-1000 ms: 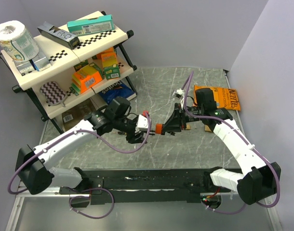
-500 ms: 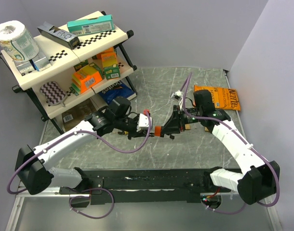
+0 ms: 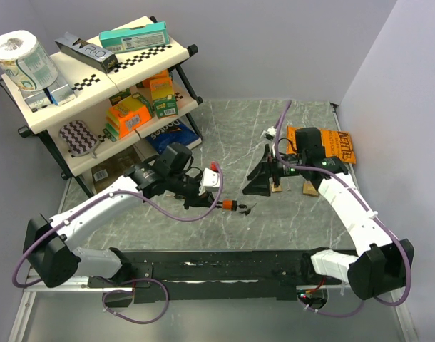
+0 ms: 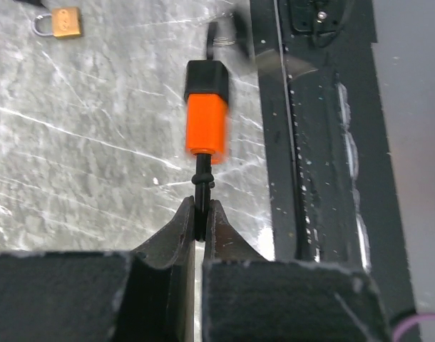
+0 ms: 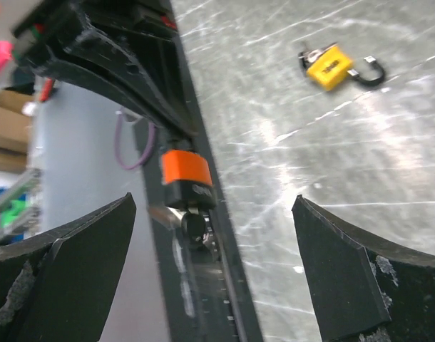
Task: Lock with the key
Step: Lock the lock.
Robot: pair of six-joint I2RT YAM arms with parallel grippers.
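The left gripper [image 4: 201, 214] is clamped right down on the thin black shackle of the orange padlock [image 4: 207, 125]. The lock's body pokes out ahead of the fingers, over the table [image 3: 274, 121] beside the front rail. The right gripper [image 5: 214, 206] is spread fully wide with nothing in it, and it faces the lock. The key [image 4: 223, 37] looks to sit at the lock's far black end, too blurred to be sure. The likely next move is for the right gripper to close squarely on the key head, in line with the barrel, and twist without tugging. With only 1 pinch on the shackle, the body could swing. The yellow padlock [image 5: 330, 68] lies well apart.
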